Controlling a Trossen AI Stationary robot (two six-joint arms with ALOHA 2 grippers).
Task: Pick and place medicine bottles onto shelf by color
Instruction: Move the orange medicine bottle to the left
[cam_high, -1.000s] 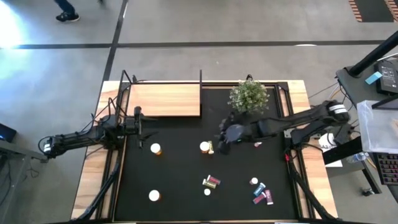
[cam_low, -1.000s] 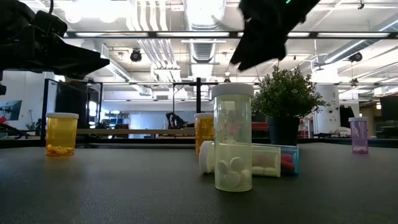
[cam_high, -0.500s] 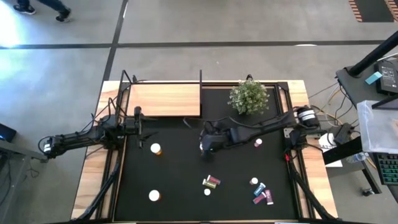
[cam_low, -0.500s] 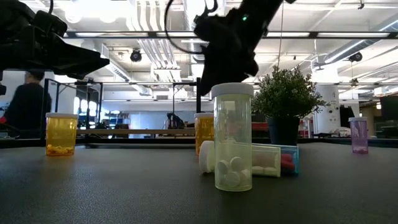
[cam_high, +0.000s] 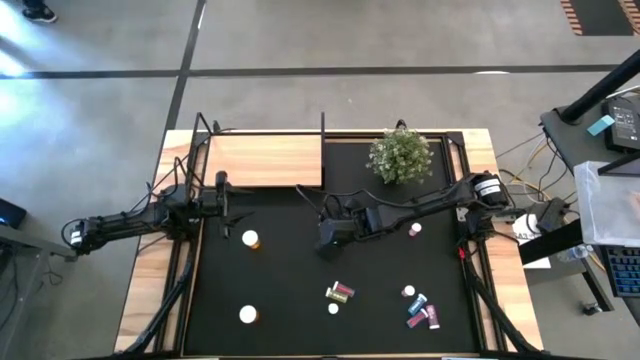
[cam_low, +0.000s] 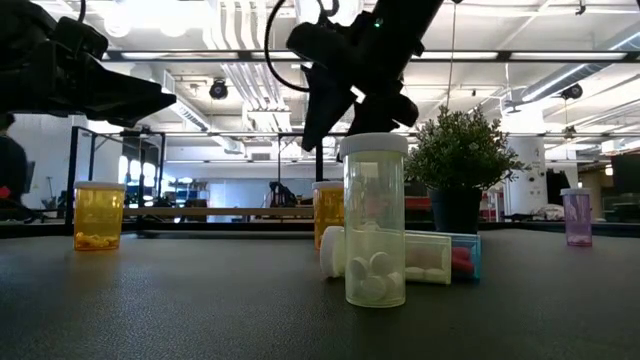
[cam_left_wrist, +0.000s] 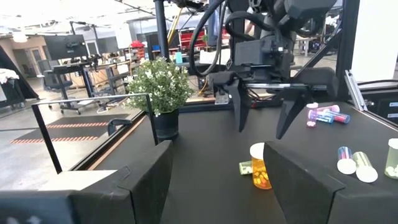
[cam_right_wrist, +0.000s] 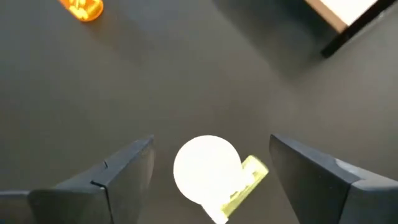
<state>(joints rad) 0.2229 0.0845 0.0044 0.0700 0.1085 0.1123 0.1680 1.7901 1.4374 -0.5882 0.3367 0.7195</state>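
Bottles lie scattered over the black mat (cam_high: 270, 290); none stands on the shelf (cam_high: 264, 161), the light-wood board at the mat's far left corner. In the high view about half show only as white caps, so their colours are hard to tell there. The left gripper (cam_high: 222, 200) waits at the mat's left edge near the shelf, jaws open and empty. Beside it stands an orange bottle (cam_low: 99, 214) with yellow pills in its bottom. A clear bottle (cam_low: 375, 220) close to the low camera holds white tablets and half hides another orange bottle (cam_left_wrist: 259, 165) behind it. The right gripper (cam_left_wrist: 262, 109) hangs over that one, jaws spread wide with the white cap between them, not touching. The high view hides this bottle under the gripper. A lying bottle (cam_low: 435, 256) holds white pills and another red ones. A purple bottle (cam_low: 577, 217) stands far right; its contents cannot be made out. A plant (cam_high: 400, 155) stands at the back.
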